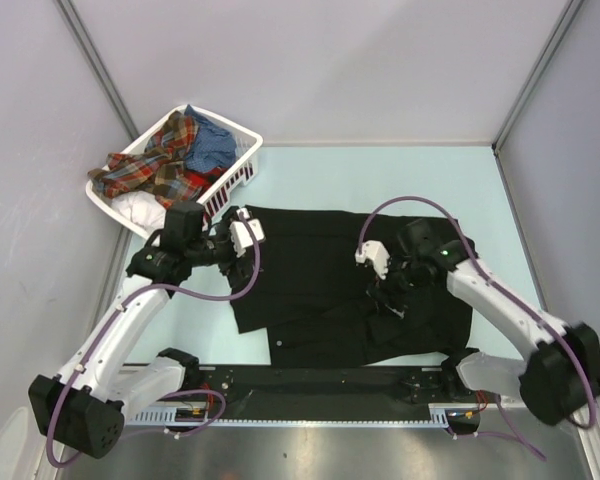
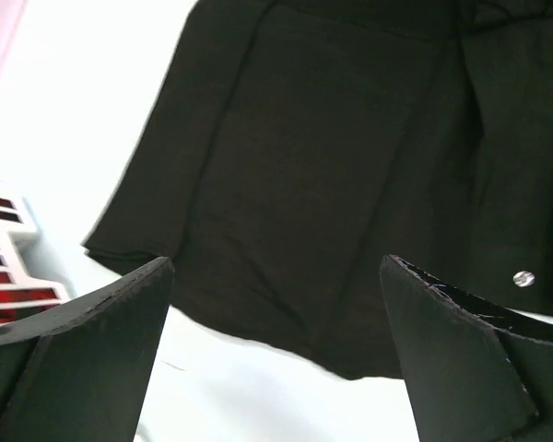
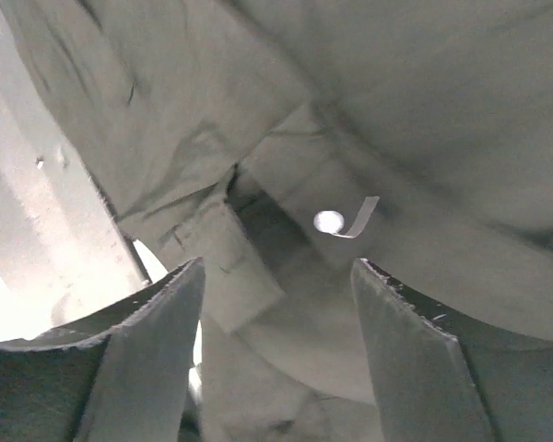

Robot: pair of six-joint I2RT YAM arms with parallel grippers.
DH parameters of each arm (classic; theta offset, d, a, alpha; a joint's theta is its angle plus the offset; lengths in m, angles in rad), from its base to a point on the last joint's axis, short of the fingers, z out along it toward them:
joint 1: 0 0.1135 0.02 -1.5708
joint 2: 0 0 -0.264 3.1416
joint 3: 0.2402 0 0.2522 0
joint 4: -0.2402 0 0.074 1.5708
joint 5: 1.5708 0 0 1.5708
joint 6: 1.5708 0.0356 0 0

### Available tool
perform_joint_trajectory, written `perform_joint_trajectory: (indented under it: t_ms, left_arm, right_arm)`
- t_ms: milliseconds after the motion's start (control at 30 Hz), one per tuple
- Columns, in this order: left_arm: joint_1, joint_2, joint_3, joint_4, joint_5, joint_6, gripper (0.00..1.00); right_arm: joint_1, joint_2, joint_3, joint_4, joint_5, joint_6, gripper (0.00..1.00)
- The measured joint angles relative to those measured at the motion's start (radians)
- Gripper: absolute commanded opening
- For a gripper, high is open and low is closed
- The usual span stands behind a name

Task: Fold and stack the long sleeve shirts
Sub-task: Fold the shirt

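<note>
— Where does the black shirt (image 1: 320, 270) lie?
— Spread flat just right of the basket (image 1: 232, 183). The left gripper (image 2: 276, 276) hangs over its basket-side edge, jaws wide, empty. The right gripper (image 3: 276, 276), farther from the basket, stands parted over rumpled cloth.
— Best approach?
— Probably to pinch the edges low, then lift both sides evenly.

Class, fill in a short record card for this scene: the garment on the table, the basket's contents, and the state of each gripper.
Table garment: large plain black long-sleeve cloth shirt, spread out and creased
Basket: white slatted plastic basket, far left of the table
Basket contents: red-orange plaid shirt, blue cloth, white cloth
Left gripper: open, empty, at the black shirt's far left corner
Right gripper: open, empty, close over the black shirt's right part
</note>
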Motion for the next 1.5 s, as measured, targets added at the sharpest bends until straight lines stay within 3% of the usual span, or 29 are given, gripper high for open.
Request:
perform_joint_trajectory:
  t_ms: [167,300,400,433,500,667,967,1033,1133,1200,1300,1400,1500]
  left_arm:
    - [0.0,-0.003,-0.01,-0.005,0.001,-0.102,1.0]
    - [0.0,-0.037,-0.041,-0.003,0.0,-0.181,1.0]
    - [-0.001,-0.076,-0.063,-0.003,-0.001,-0.226,1.0]
    - [0.0,-0.084,-0.066,-0.003,-0.001,-0.237,1.0]
    - [-0.001,-0.093,-0.066,-0.003,-0.003,-0.257,1.0]
    - [0.0,-0.118,-0.066,-0.005,-0.013,-0.285,0.99]
    - [0.0,-0.138,-0.005,-0.015,-0.024,-0.309,0.99]
    - [0.0,-0.137,0.011,-0.014,-0.023,-0.309,0.99]
    - [0.0,-0.129,0.029,-0.009,-0.021,-0.315,0.99]
    - [-0.001,-0.119,0.035,-0.001,-0.019,-0.327,0.99]
    - [-0.001,-0.113,0.036,0.005,-0.018,-0.349,0.99]
    - [0.0,-0.119,0.036,0.011,-0.016,-0.371,1.0]
    - [0.0,-0.131,0.034,0.022,-0.016,-0.388,0.99]
  right_arm:
    - [0.047,0.143,0.0,0.006,0.025,0.068,0.85]
    - [0.062,0.16,-0.006,0.034,0.052,0.095,0.83]
    - [0.066,0.216,-0.014,0.056,0.074,0.1,0.43]
    - [0.066,0.242,-0.014,0.058,0.076,0.101,0.15]
    - [0.066,0.286,-0.01,0.043,0.071,0.098,0.0]
    - [0.039,0.268,0.067,-0.076,-0.002,0.072,0.0]
    - [-0.027,-0.001,0.458,-0.166,-0.046,0.02,0.0]
    - [-0.032,-0.029,0.505,-0.176,-0.033,0.021,0.25]
    - [-0.026,-0.035,0.502,-0.204,0.005,0.059,0.69]
    - [-0.023,-0.024,0.441,-0.204,0.024,0.095,0.8]
    - [-0.056,0.065,0.314,-0.245,0.033,0.141,0.79]
    - [-0.093,0.224,0.286,-0.245,0.04,0.176,0.73]
    - [-0.085,0.364,0.287,-0.249,0.037,0.183,0.73]
